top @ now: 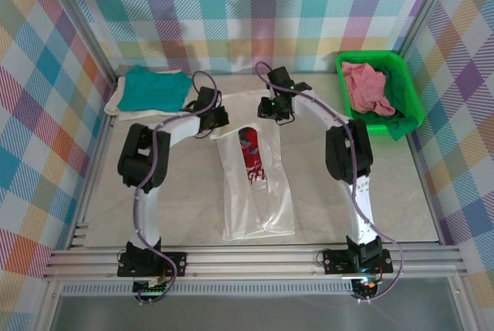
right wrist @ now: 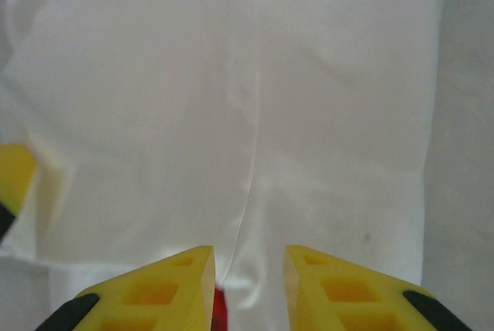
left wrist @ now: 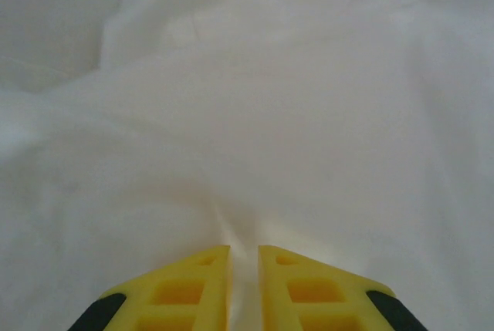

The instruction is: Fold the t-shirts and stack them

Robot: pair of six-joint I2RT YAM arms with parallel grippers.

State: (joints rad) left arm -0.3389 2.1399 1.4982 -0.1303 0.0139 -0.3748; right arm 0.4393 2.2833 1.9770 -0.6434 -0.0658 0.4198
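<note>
A white t-shirt [top: 258,200] lies folded into a long strip in the middle of the table, with its red graphic [top: 252,157] showing near the top. My left gripper [top: 214,120] is at the strip's far left corner. In the left wrist view its jaws [left wrist: 245,250] are shut on a raised ridge of the white cloth [left wrist: 270,115]. My right gripper [top: 275,115] hovers at the far right corner. Its jaws [right wrist: 248,252] stand open over puckered white cloth [right wrist: 231,115], with a bit of red print [right wrist: 220,309] by one finger.
A teal t-shirt [top: 154,88] lies folded on a cream one [top: 123,107] at the far left. A green basket [top: 407,84] at the far right holds a crumpled pink t-shirt [top: 367,88]. Checked walls close in three sides.
</note>
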